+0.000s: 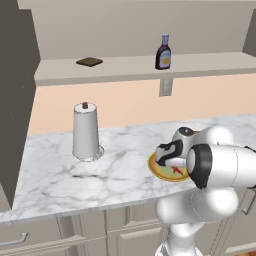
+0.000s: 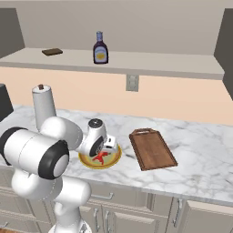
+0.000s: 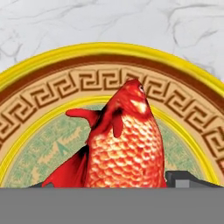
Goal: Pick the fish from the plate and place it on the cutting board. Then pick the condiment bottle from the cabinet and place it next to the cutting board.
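Fish [image 3: 124,140] lies mid-plate [image 3: 109,52], near the counter's front edge, gripper [image 2: 103,156] open around it: grasp still to come; next, a lift and carry to the board [image 2: 152,149].

We see a glossy, scaly fish [image 3: 124,144] on a smooth glazed plate [image 3: 52,92] with a shiny yellow rim. The counter [image 1: 60,170] looks like polished marble, the board [image 2: 152,149] like matt wood, the bottle [image 2: 100,48] like glossy glass.
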